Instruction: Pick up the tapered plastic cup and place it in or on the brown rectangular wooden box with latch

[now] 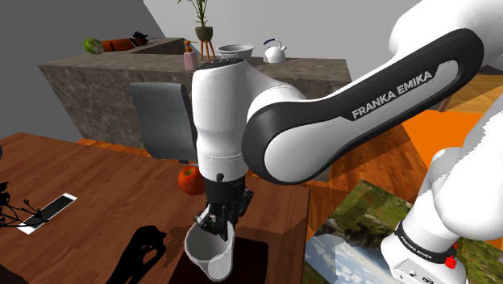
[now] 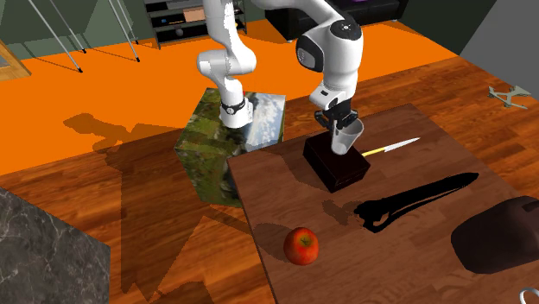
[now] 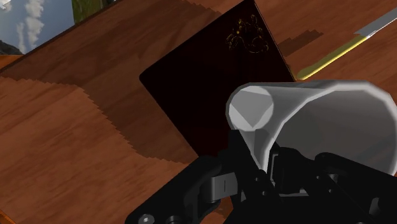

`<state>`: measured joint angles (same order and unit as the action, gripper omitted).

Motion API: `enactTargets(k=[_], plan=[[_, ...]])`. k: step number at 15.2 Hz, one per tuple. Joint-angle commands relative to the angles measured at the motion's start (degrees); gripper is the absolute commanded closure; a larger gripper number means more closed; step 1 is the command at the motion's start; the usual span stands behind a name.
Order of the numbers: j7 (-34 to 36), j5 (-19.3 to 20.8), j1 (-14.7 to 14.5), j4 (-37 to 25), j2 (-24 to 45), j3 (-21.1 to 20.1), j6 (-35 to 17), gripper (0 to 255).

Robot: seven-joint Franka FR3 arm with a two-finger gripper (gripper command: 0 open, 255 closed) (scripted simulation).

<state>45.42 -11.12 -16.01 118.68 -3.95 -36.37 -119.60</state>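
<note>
The black two-finger tool (image 1: 219,219) is clamped on the rim of a pale grey tapered cup (image 1: 211,252), holding it over a dark brown rectangular box (image 2: 339,168). The box lies near the edge of the reddish wooden table (image 2: 415,259) closest to the robot's stand, with a yellow-handled knife (image 2: 390,148) just beside it. Farther along, open tabletop separates the box from a red apple (image 2: 301,245).

Shoulder view close behind arm (image 1: 322,137), second exterior high, facing across table (image 2: 415,250) (sharing dark box (image 2: 337,164)), wrist nearest.
</note>
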Motion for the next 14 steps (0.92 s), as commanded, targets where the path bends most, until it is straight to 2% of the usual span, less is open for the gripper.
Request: enactTargets(k=[1, 4, 5, 10, 14], plan=[[0.0, 0.0, 0.0, 0.0, 0.0, 0.0, -0.1, 255], [0.0, 0.0, 0.0, 0.0, 0.0, 0.0, -0.1, 255], [0.0, 0.0, 0.0, 0.0, 0.0, 0.0, -0.1, 0], [0.0, 0.0, 0.0, 0.0, 0.0, 0.0, -0.1, 0], [-0.9, -1.0, 0.6, -4.8, -2.6, 1.1, 7.2, 0]])
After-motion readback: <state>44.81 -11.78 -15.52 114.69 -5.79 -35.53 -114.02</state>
